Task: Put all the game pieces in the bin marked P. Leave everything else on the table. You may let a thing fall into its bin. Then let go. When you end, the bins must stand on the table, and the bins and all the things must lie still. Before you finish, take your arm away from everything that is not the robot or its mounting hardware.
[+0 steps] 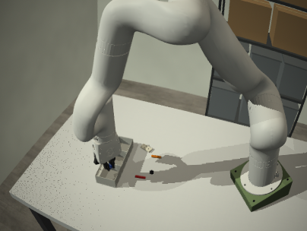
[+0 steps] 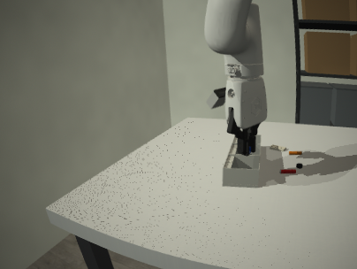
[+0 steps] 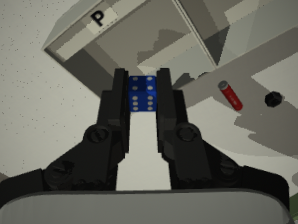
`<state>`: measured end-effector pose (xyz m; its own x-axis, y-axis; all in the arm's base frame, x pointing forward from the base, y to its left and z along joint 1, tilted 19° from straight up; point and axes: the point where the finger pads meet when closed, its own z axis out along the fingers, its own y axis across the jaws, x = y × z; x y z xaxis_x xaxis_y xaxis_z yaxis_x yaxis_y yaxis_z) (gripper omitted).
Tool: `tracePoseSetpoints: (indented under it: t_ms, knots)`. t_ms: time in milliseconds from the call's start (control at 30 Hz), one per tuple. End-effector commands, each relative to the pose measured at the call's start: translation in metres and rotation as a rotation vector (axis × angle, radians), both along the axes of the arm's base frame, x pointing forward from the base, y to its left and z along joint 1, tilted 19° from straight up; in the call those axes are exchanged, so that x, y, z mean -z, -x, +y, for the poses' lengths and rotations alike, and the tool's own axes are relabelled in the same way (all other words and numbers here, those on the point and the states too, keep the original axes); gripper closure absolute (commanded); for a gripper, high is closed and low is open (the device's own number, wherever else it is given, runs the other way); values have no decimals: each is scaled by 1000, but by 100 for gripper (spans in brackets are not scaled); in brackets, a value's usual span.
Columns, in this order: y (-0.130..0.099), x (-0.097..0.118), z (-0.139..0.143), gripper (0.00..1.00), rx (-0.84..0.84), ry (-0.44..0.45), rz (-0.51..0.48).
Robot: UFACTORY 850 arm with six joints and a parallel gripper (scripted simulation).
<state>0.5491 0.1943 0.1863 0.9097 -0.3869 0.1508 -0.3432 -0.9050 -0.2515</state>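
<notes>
My gripper (image 3: 142, 87) is shut on a blue die with white dots (image 3: 143, 94). It hangs just over the end compartment of a long grey bin (image 1: 115, 162) whose rim carries a label marked P (image 3: 99, 18). The gripper shows low over the bin's near end in the top view (image 1: 109, 164) and in the exterior view (image 2: 246, 149). The die shows as a blue speck between the fingers (image 1: 110, 165). On the table beside the bin lie a red stick (image 1: 140, 176), a small black piece (image 1: 151, 172), an orange stick (image 1: 156, 156) and a pale flat piece (image 1: 146, 147).
The bin has several compartments in a row (image 2: 244, 163). The arm's green base (image 1: 261, 183) stands at the table's right side. Shelves with brown boxes (image 1: 266, 23) stand behind the table. The table's front edge (image 2: 132, 239) is near.
</notes>
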Motion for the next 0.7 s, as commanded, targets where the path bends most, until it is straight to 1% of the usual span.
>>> tracePoseSetpoints:
  t_ms: [0,300,367,400,567,667]
  knots:
    - [-1,-1,0,100,-152,24,-34]
    - [-1,-1,1,100,-390,81,-81]
    - [-1,-1,1,100,-390,81,-81]
    - [-1,-1,1,100,-466,93,-97]
    - [-1,-1,1,100,-577,97,-122]
    - [-1,-1,1,100,-593,95,-126]
